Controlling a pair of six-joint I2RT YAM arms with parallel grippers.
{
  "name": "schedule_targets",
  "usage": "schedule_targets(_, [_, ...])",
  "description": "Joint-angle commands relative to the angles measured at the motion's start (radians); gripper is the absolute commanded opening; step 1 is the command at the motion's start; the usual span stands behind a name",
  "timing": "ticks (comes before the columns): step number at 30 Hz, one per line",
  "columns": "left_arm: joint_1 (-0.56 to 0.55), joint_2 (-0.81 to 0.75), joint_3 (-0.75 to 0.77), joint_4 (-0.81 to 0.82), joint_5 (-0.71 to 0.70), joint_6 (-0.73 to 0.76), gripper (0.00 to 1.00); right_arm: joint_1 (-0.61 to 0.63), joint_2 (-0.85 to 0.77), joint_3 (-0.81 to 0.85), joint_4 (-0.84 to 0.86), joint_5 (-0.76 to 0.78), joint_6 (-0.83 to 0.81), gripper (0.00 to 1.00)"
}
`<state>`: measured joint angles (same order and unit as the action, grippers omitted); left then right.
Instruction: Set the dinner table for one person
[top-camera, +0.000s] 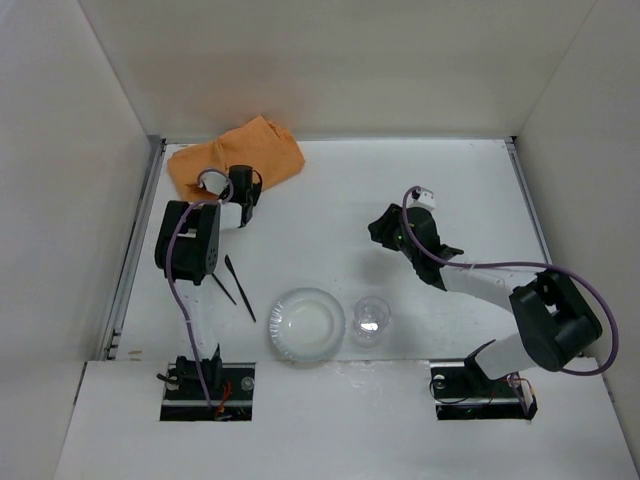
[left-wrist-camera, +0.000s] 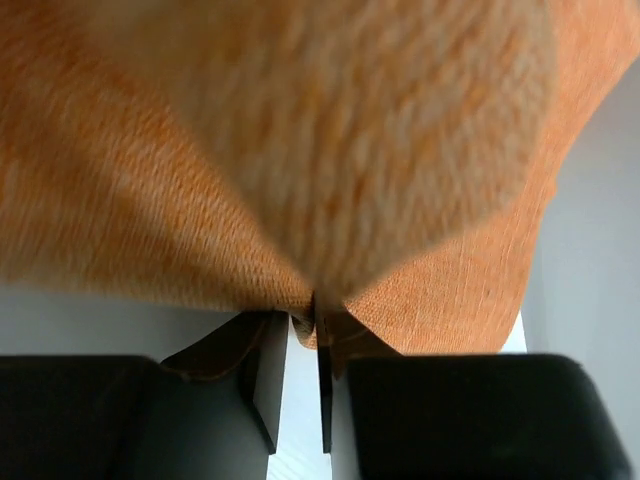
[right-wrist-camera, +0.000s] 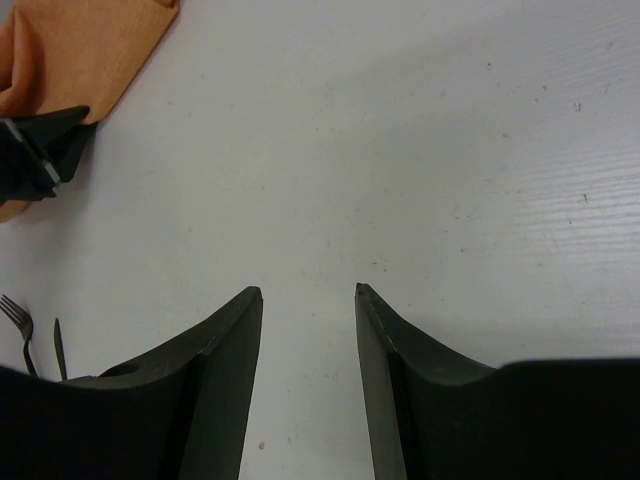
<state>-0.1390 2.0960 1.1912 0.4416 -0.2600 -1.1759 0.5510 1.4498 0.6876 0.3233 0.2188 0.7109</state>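
Note:
The dinner table (top-camera: 460, 190) is a white tabletop. An orange cloth mat (top-camera: 235, 155) lies crumpled at its back left. My left gripper (top-camera: 245, 212) is at the cloth's front edge. In the left wrist view it (left-wrist-camera: 305, 322) is shut on a fold of the cloth (left-wrist-camera: 300, 150), which fills the view. A clear plate (top-camera: 306, 325) and a clear glass cup (top-camera: 370, 320) sit near the front middle. A black fork and knife (top-camera: 235, 285) lie left of the plate. My right gripper (top-camera: 382, 228), also seen in the right wrist view (right-wrist-camera: 308, 292), is open and empty over bare table.
White panels wall the table on three sides, with metal rails (top-camera: 135, 240) along the edges. The right wrist view shows the cloth (right-wrist-camera: 80, 50), the left gripper (right-wrist-camera: 40, 150) and the fork and knife (right-wrist-camera: 25, 335) at far left.

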Motion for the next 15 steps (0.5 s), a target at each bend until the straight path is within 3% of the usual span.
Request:
schedule_targets(1, [-0.099,0.039,0.054,0.026,0.100,0.050,0.11,0.005,-0.034,0.015,0.048,0.013,-0.011,0.48])
schedule_targets(11, [-0.391,0.093,0.182,0.037,0.166,0.039,0.12,-0.021,-0.031,0.000,0.057,0.025,0.004,0.49])
schedule_targets(15, [-0.477,0.079,0.223,0.039,0.119,0.033,0.31,-0.036,-0.083,-0.029,0.066,0.060,0.007,0.53])
